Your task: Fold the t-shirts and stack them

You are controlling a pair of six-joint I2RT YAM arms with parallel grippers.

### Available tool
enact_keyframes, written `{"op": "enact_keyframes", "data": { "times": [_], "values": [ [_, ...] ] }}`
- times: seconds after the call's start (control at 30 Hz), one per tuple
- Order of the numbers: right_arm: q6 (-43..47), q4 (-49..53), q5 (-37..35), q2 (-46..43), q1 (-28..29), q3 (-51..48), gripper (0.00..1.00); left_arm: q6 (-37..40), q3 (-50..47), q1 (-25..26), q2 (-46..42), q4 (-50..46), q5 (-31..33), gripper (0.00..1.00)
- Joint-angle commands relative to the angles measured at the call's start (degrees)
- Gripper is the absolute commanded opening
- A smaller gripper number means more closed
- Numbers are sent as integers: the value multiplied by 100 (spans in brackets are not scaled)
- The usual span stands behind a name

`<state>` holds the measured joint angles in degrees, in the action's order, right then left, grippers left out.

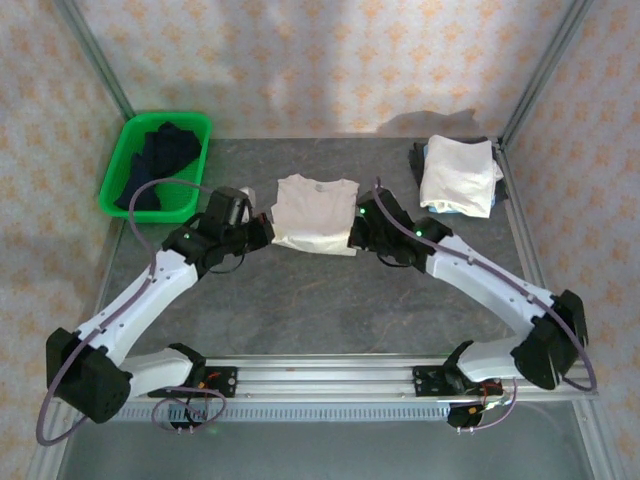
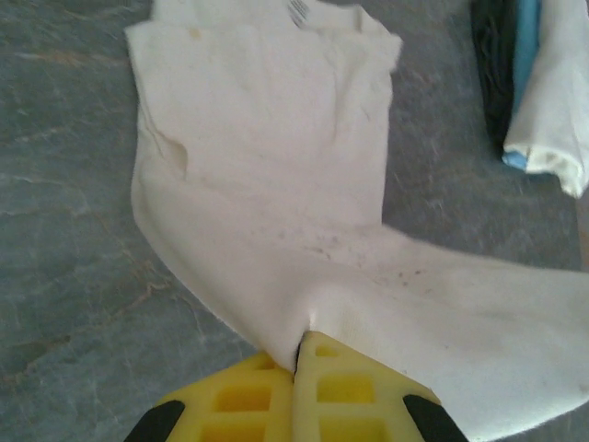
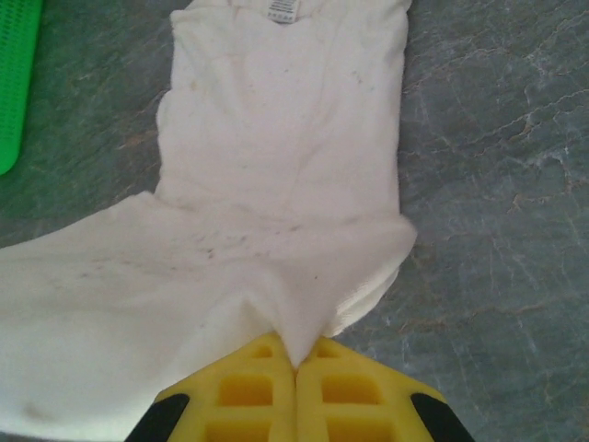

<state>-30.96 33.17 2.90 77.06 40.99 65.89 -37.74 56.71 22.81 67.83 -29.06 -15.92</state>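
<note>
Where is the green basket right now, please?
In the top view, the green basket sits in the far-left corner of the table, left of the cream t-shirt.

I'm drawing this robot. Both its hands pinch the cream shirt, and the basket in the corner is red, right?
Not red: the basket is green, as the top view shows. The left gripper and right gripper do pinch the cream shirt.
</note>
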Motion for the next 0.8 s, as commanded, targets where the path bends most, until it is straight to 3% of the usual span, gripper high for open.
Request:
{"op": "enact_keyframes", "data": {
  "times": [0.0, 0.4, 0.6, 0.77],
  "values": [
    [228, -112, 110, 215, -228, 302, 0, -187, 268, -218, 270, 244, 269, 0],
    [474, -119, 616, 1425, -1026, 1457, 0, -19, 1698, -704, 1898, 266, 275, 0],
    [609, 136, 1189, 2730, -1508, 2498, 0, 71, 2897, -952, 3228, 29, 239, 0],
    [731, 363, 1262, 3872, -1775, 3487, 3, 175, 4083, -1135, 4565, -446, 265, 0]
  ]
}}
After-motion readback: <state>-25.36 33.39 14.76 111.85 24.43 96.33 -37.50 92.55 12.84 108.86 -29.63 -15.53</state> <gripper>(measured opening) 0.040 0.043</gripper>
